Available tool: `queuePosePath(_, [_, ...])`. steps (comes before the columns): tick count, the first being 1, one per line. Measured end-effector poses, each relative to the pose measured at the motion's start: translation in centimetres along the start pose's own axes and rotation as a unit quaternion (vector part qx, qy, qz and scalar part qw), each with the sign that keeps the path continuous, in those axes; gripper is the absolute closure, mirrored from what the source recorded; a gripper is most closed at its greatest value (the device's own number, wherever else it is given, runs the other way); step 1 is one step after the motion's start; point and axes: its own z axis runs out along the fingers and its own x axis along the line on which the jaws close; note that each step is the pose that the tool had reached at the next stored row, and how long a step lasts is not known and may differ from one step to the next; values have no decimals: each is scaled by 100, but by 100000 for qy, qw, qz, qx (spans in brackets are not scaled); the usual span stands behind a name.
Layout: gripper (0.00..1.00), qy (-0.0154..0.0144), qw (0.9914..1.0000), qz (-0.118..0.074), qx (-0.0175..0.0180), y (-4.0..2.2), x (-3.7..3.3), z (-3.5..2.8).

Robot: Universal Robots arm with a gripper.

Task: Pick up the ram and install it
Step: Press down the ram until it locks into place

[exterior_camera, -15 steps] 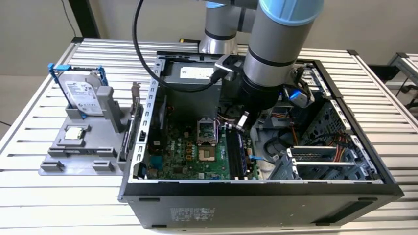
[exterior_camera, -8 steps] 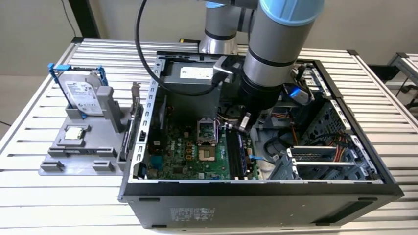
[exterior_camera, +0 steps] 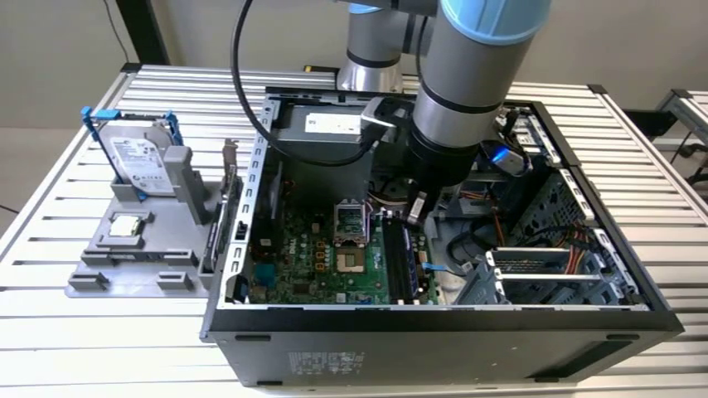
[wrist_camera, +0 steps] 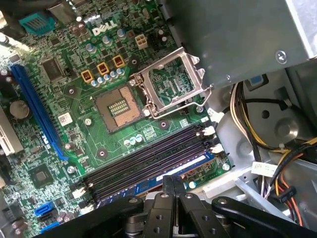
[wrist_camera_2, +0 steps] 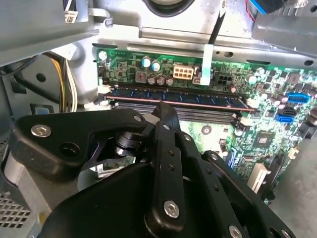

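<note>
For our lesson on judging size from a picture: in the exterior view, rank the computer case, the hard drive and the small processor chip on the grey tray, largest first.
1. Computer case, by far the largest.
2. Hard drive, standing upright in its blue-trimmed frame.
3. Processor chip, smallest, lying flat on the grey tray.
All three sit at similar range, so the order is safe.

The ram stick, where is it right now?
The ram stands in a slot on the green motherboard inside the open computer case, just beyond the end effector in both wrist views, with the empty black slots beside it.
</note>
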Motion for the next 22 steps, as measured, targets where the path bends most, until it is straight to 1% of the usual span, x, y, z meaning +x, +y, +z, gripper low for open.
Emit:
queuePosePath(2, [100,-182,99992,-1244,-135,-1,0,0])
queuePosePath(3, [100,-228,99980,-1986,-188,-1,-1,1])
queuePosePath(5, [100,-229,99933,-3657,-262,-1,-1,1])
queuePosePath(8, [100,-212,99822,-5947,-358,-2,-1,1])
queuePosePath(10, [100,-209,99721,-7452,-419,-2,-2,1])
queuePosePath(13, [100,-198,99532,-9646,-508,-4,-2,1])
queuePosePath(16, [100,-233,99313,-11681,-603,-6,-3,1])
queuePosePath(19, [100,-270,99059,-13668,-699,-8,-4,1])
queuePosePath(22, [100,-305,98766,-15636,-793,-11,-6,1])
